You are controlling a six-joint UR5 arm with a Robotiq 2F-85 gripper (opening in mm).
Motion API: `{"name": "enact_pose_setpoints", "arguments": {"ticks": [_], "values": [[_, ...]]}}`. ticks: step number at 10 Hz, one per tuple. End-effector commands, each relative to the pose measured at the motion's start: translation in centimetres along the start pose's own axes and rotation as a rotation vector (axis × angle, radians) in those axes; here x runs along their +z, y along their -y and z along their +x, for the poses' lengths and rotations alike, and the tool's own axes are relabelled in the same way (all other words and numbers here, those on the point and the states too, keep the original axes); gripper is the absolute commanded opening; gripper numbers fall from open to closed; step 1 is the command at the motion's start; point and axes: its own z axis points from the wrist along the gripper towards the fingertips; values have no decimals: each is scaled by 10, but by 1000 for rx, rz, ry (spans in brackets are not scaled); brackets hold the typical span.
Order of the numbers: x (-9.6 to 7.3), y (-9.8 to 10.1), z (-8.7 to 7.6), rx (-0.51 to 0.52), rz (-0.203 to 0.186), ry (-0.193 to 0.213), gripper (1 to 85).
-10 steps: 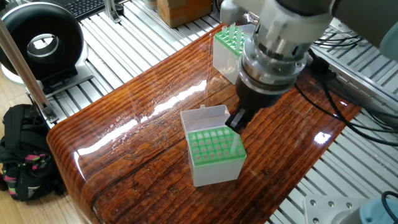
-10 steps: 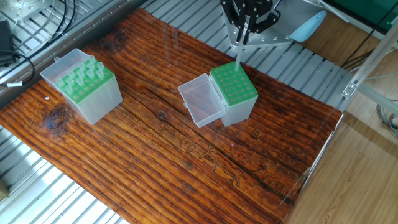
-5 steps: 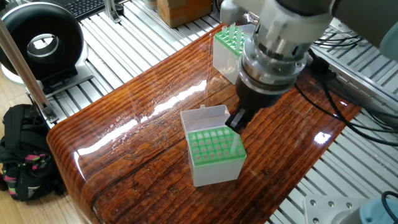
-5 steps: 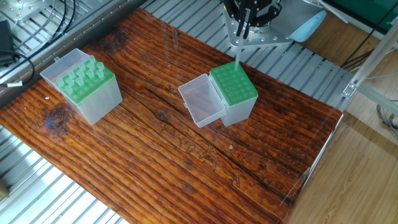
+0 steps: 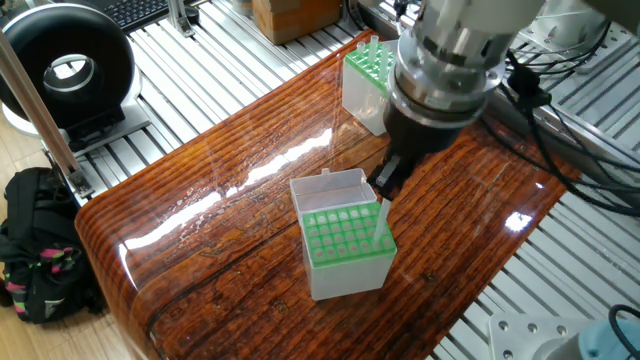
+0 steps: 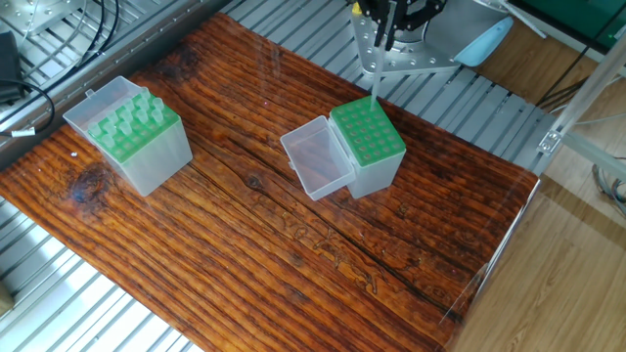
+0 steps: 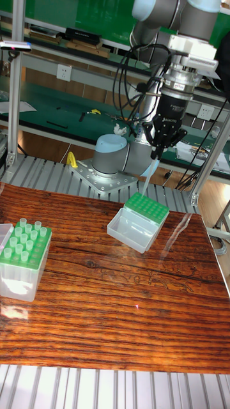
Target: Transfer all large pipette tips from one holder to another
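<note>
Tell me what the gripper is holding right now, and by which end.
The gripper holds one pipette tip by its top end; the lower end is at the rack.

black backpack (image 5: 35, 245) on the floor, black round device (image 5: 68, 70) beside the wooden table (image 5: 200, 230)

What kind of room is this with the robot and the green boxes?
Probably a robotics lab or workshop. A robot arm works at a wooden table on a metal frame, with racks of pipette tips on it, and workbenches with cables stand behind.
</note>
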Motion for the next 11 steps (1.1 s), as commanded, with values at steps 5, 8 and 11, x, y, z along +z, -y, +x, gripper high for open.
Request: {"name": "enact_pose_setpoints", "arguments": {"ticks": [5,8,11], "values": [[-28,19,-8,-56,-29,31,97],[-37,52,-16,-119,-7,47,103],[-31,90,-28,-195,37,64,73]]}}
